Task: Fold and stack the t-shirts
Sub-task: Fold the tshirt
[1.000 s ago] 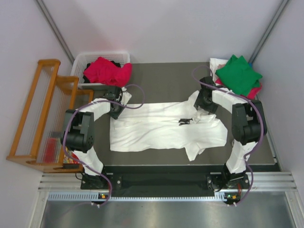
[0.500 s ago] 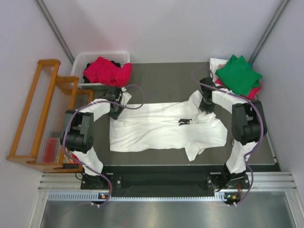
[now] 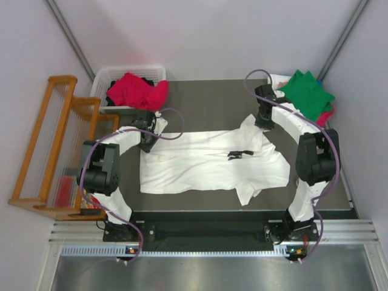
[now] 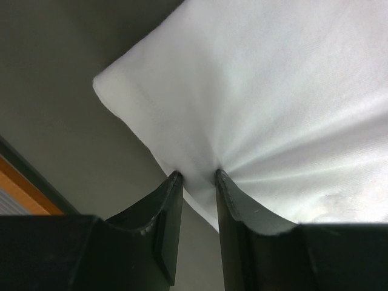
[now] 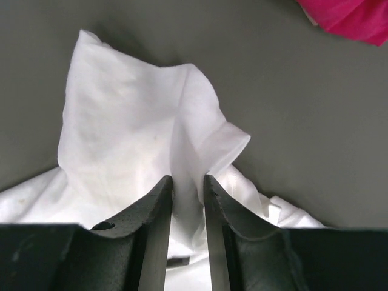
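A large white t-shirt (image 3: 206,163) with a small black print lies spread across the dark mat. My left gripper (image 3: 150,138) is shut on its far left corner; the left wrist view shows the cloth (image 4: 273,103) pinched between the fingers (image 4: 173,206). My right gripper (image 3: 262,119) is shut on the shirt's far right part and lifts it; the right wrist view shows white cloth (image 5: 133,133) bunched between the fingers (image 5: 159,212). A green t-shirt (image 3: 304,92) lies folded on a crimson-pink one (image 3: 326,115) at the far right. Another crimson-pink shirt (image 3: 136,91) fills the basket.
A white slotted basket (image 3: 106,77) stands at the far left corner. A wooden rack (image 3: 51,145) stands left of the mat. The dark mat (image 3: 206,100) shows bare beyond the white shirt. Walls close in on both sides.
My right gripper has moved away from the arms toward the far right, pulling the white shirt's far right part up and out. The left gripper has stayed put.
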You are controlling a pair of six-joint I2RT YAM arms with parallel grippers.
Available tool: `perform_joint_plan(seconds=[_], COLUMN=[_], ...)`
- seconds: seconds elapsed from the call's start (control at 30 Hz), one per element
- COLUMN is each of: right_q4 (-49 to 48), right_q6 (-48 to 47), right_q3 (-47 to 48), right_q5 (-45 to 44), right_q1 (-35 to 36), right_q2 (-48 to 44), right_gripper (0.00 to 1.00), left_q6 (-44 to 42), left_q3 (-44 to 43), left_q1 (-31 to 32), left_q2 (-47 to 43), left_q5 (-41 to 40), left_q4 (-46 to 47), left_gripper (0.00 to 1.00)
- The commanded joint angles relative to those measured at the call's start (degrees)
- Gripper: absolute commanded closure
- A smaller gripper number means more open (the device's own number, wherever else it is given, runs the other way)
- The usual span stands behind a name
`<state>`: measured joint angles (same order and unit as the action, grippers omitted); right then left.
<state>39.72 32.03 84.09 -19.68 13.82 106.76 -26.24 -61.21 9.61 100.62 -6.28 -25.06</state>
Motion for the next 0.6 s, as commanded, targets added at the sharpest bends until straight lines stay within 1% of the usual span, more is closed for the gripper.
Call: perform_joint_plan(seconds=[0.0,0.3,0.4,0.53,0.57], right_q4=[4.6,5.4,5.5,6.4,6.3], right_q6=[-0.6,2.3,2.7,2.9,2.8], right_q3=[-0.8,-12.6,-14.3,-14.0,-14.3], right_q5=[-1.9,-3.3,-3.3,-3.9,-3.9], right_q1=[2.3,6.5,7.5,8.4,8.6], right_q2=[-5.2,-13.6,-15.3,-16.7,-16.8], right_gripper=[0.72,0.75,0.75,0.8,0.79], left_q6=[0.3,0.2,0.2,0.4,0.4], left_q3=[1.4,1.0,1.4,1.4,1.6], left_q1=[-0.5,-0.6,-0.6,-0.5,-0.6], left_q2=[0.2,0.0,-0.2,-0.1,-0.3], left_q5=[-1.2,-0.8,-0.6,-0.4,-0.3], left_q4=[-3.6,-3.6,-3.5,-3.3,-3.3], left_gripper=[0.66,0.66,0.66,0.67,0.67])
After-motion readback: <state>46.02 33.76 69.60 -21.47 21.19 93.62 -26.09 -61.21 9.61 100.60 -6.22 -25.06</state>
